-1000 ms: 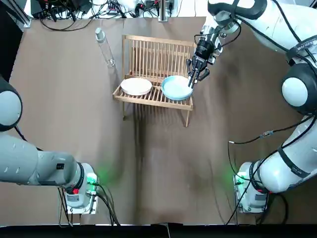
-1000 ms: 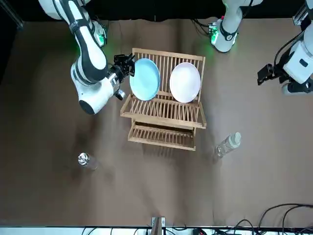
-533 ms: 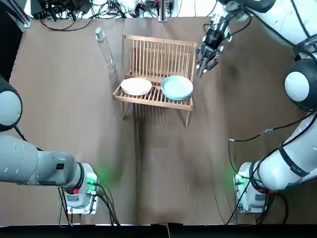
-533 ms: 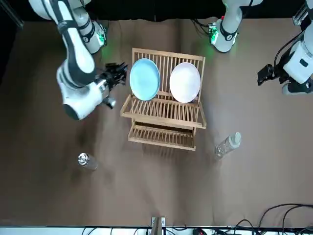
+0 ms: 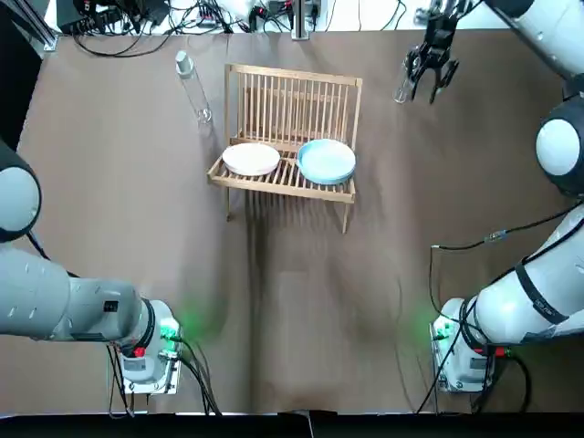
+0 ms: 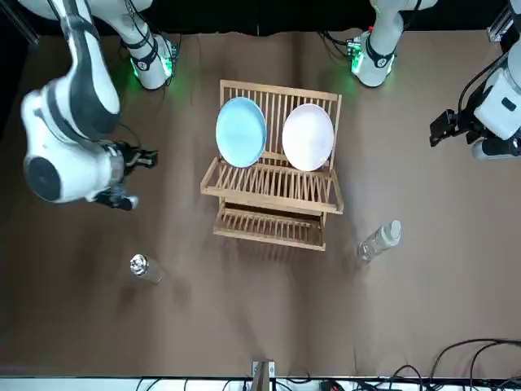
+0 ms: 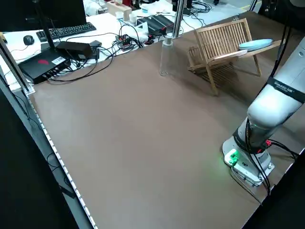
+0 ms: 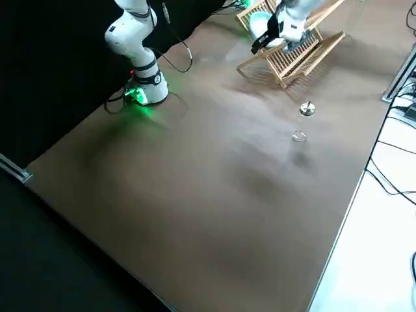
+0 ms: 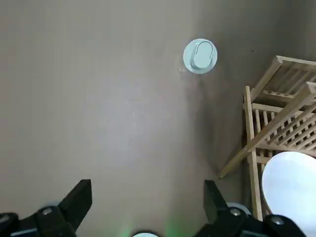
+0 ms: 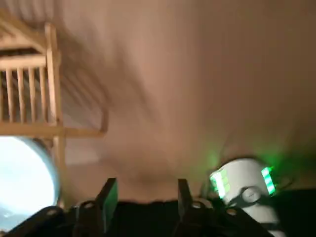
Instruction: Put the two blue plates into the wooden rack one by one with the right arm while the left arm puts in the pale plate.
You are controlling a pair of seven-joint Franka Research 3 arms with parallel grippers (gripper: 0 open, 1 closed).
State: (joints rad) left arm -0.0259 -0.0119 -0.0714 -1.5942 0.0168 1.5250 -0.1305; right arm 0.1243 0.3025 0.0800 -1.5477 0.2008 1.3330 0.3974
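My right fingers are spread, empty. Off to their side the round, glossy blue plate leans in the wooden rack, next to the pale plate.

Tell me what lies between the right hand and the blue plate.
In the front view, only bare table separates the right hand from the rack holding the blue plate.

No text can be read. There is faint white lettering on the dark band of the left arm in the left side view, too small to make out. The band on the right arm in the top view is the same. A black box at 10 o'clock in the left side view has a red mark, not legible.
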